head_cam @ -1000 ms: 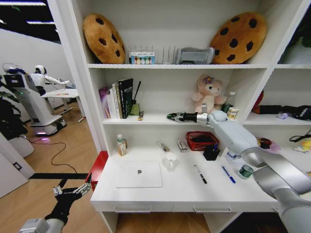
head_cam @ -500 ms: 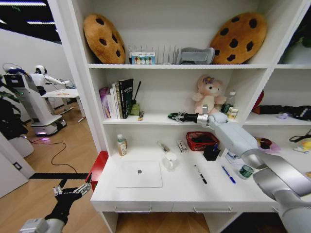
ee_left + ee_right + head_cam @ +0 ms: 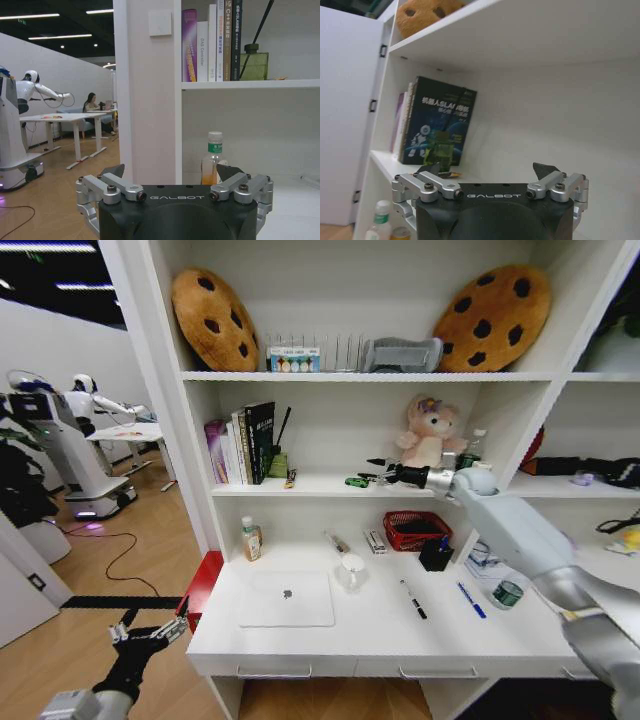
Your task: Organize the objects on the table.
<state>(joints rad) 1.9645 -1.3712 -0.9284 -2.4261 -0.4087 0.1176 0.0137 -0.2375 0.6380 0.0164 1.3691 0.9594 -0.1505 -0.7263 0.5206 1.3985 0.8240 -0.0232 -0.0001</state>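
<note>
Gaping metal right gripper (image 3: 377, 470), empty

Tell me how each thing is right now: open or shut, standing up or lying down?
laptop: shut, flat on the desk.
black pen: lying down.
blue pen: lying down.
pen cup: standing up.
orange bottle: standing up, cap on.
drawer: shut.
small green thing: lying on the shelf, not held.
right gripper: fingers open, empty, at the shelf.
left gripper: fingers open, empty, low beside the desk.
</note>
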